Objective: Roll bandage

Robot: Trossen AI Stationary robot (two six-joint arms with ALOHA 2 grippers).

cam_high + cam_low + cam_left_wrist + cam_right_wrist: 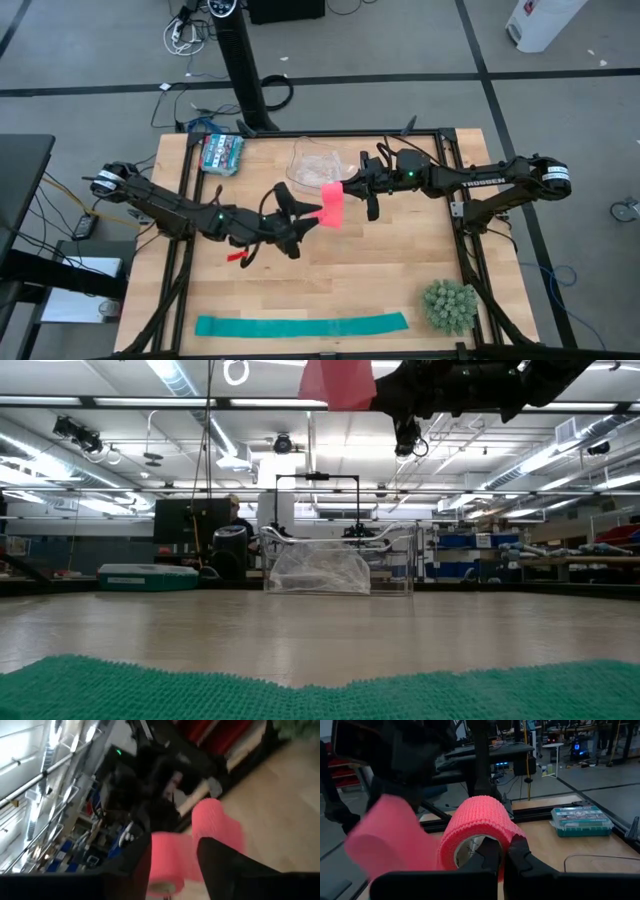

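Note:
The pink-red bandage point(331, 205) is held above the table's middle as a hollow roll point(477, 827) with a loose tail point(385, 842) hanging beside it. My right gripper point(502, 845) comes from the table's right and is shut on the roll. My left gripper point(172, 855) comes from the left, its fingers pointing level at the bandage point(170, 862). They stand apart, one on either side of it. In the low view only the bandage's lower edge point(338, 382) shows, at the picture's top. My left gripper has the bandage between its spread fingers point(222, 865); I cannot tell whether they touch it. My right gripper pinches the roll's wall point(512, 832) at its open end, one finger in front of the hollow core and one outside. The fingers come level from the table's right. The roll is lifted clear, and the tail runs sideways from it toward my left gripper.
A clear plastic container point(322, 165) stands behind the grippers at the far middle, a teal box point(222, 153) at the far left. A teal-green strip point(300, 325) lies along the near edge, a green spiky ball point(448, 305) at near right. A small red thing point(237, 256) is on the left gripper's cable.

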